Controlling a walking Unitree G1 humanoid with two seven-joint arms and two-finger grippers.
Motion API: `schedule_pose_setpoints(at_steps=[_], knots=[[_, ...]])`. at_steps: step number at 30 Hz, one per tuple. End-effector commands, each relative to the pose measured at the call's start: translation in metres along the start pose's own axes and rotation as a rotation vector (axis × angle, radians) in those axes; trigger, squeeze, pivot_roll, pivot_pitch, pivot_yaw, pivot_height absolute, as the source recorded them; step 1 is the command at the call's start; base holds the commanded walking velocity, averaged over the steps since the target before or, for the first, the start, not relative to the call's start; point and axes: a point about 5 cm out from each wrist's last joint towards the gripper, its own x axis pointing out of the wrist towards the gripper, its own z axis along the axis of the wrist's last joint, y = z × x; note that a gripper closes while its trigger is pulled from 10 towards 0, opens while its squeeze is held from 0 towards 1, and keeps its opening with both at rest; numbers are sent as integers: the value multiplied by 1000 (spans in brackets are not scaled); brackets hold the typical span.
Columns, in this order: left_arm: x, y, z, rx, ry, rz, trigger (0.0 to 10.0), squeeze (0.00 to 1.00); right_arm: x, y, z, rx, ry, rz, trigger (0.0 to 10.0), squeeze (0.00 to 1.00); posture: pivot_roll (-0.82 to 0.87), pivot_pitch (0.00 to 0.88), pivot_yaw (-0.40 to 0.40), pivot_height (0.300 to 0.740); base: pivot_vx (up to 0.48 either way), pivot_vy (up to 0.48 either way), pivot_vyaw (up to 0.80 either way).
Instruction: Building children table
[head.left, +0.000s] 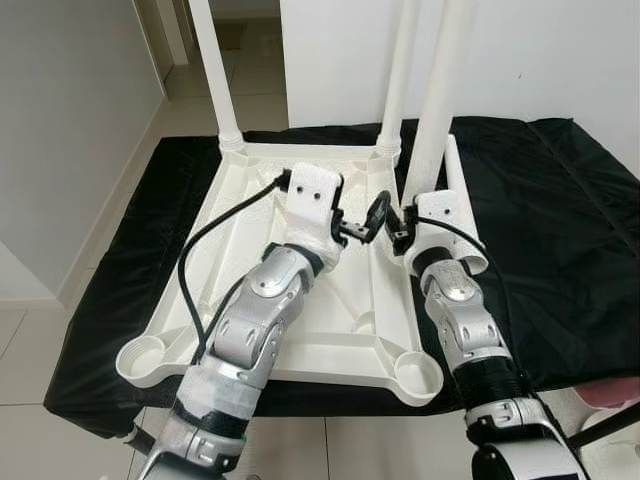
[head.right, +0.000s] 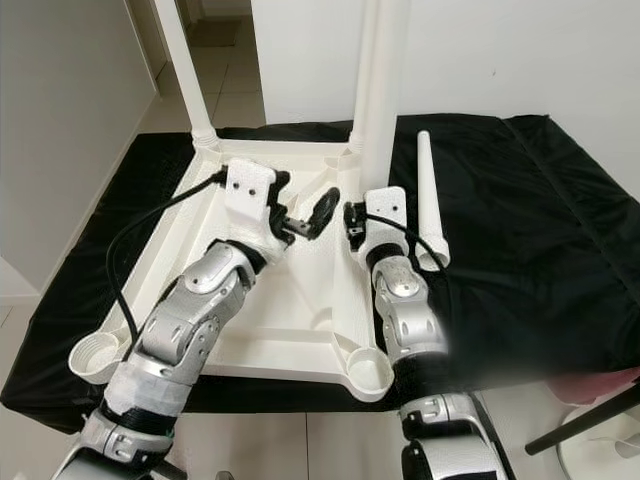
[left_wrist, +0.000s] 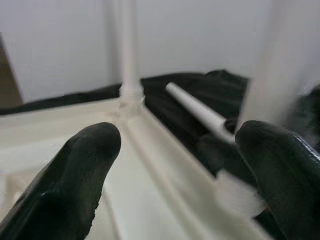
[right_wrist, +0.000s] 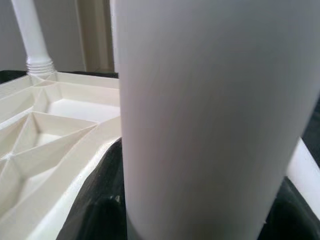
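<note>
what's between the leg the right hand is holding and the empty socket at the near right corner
Nothing visible. The right hand holds a white leg upright beside the upturned tabletop. The near right corner socket sits open, with only the right forearm above the rim next to it. A loose leg lies on the black cloth, off to the side.

An upturned white tabletop (head.left: 300, 330) covers much of a black cloth (head.left: 560, 220), its raised ribs breaking up the underside. Two legs (head.left: 213, 70) stand screwed into the far corners, walling off that edge, while both near corner sockets (head.left: 148, 358) lie open. A third leg (head.right: 385, 90), held upright by the right gripper (head.right: 352, 225), blocks the tabletop's right edge; a loose leg (head.right: 430, 200) lies on the cloth just beside it. The left gripper (head.left: 365, 222), fingers parted, hangs over the tabletop's middle. Bare cloth stretches right of the loose leg
</note>
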Motion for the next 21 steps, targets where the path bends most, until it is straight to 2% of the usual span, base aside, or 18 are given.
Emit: schedule_pose_setpoints(at_steps=[1,4,8,15,19,21], knots=[[-4,2,0,24,-6,-50,10000,0,-1,-1,5,16,-35,-15,10000,0,-44,0,32,740,0,0,0],[-7,3,-1,29,-1,-50,10000,0,-1,-2,6,20,-37,-20,10000,0,-44,0,32,740,0,0,0],[-20,6,-9,59,18,-71,10000,0,-2,-4,6,26,-44,-29,10000,0,-44,0,32,740,0,0,0],[-24,7,-13,74,28,-68,10000,0,-3,-3,8,30,-60,-17,10000,0,-36,0,26,740,0,0,0],[-30,14,-15,84,31,-25,10000,0,-10,-4,11,54,-104,-31,10000,0,-36,0,26,740,0,0,0],[-34,21,-17,86,31,26,10000,0,-19,-3,12,62,-134,-39,10000,0,-29,0,20,740,0,0,0]])
